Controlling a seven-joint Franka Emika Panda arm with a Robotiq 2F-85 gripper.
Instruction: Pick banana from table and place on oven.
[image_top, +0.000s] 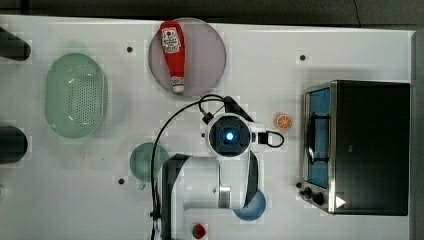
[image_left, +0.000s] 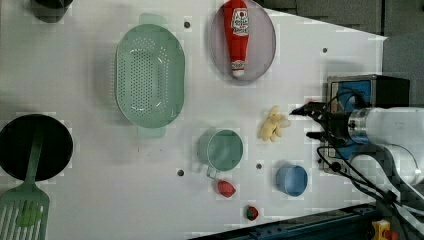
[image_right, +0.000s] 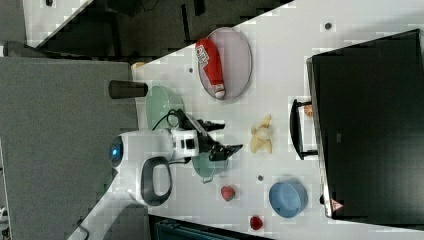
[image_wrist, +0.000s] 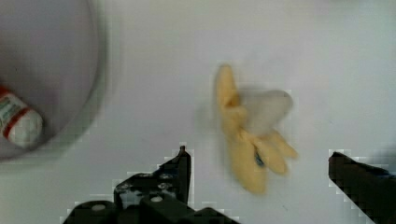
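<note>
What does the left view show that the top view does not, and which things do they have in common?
Left view alone: the banana lying on the table, a black pan with a green spatula, and the gripper with its jaws open, well above the banana.

Top view alone: the orange slice near the oven, and the oven's whole black top.

Both: the ketchup bottle on its plate, the green colander, the green cup and the blue bowl.
</note>
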